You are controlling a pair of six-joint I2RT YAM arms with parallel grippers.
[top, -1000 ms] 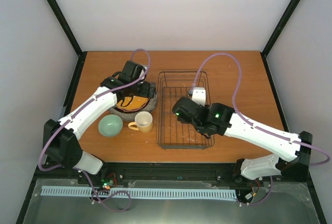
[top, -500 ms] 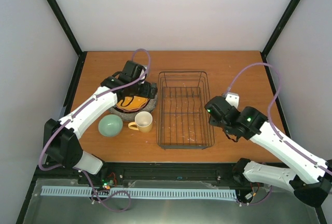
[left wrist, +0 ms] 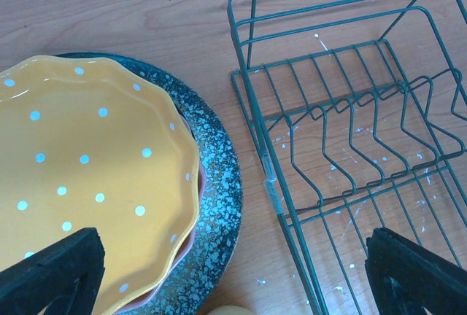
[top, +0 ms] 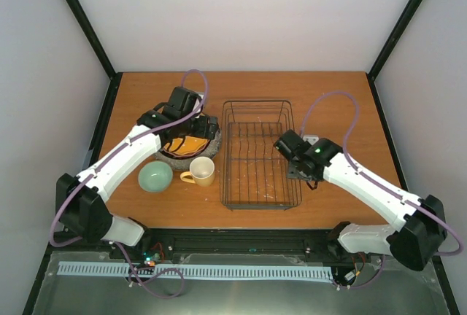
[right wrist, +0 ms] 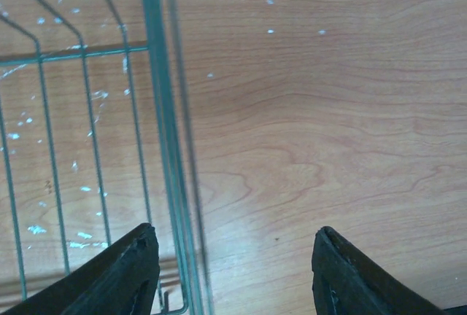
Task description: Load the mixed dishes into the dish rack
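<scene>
From above, the dish rack [top: 259,156] sits in the middle of the table [top: 328,96]. Left of it lies a stack of plates, the orange dotted plate [top: 187,144] on top of the grey speckled plate [top: 169,156]. The yellow mug [top: 202,171] and the green bowl [top: 155,176] stand on the table just in front of the stack. The left pincer [top: 195,130] hangs over the stack and the right pincer [top: 292,153] is at the rack's right side. How far either one gapes cannot be told from here.

In the left wrist view, the left pincer [left wrist: 233,278] is spread wide and holds nothing. Under it the orange dotted plate [left wrist: 87,184] rests on the grey speckled plate [left wrist: 219,184], with the rack [left wrist: 343,147] just beside them and a sliver of the mug [left wrist: 233,309] at the bottom edge.

In the right wrist view, the right pincer [right wrist: 233,271] is also spread, empty, above bare table [right wrist: 314,125] just right of the rack's edge wire [right wrist: 162,147].
</scene>
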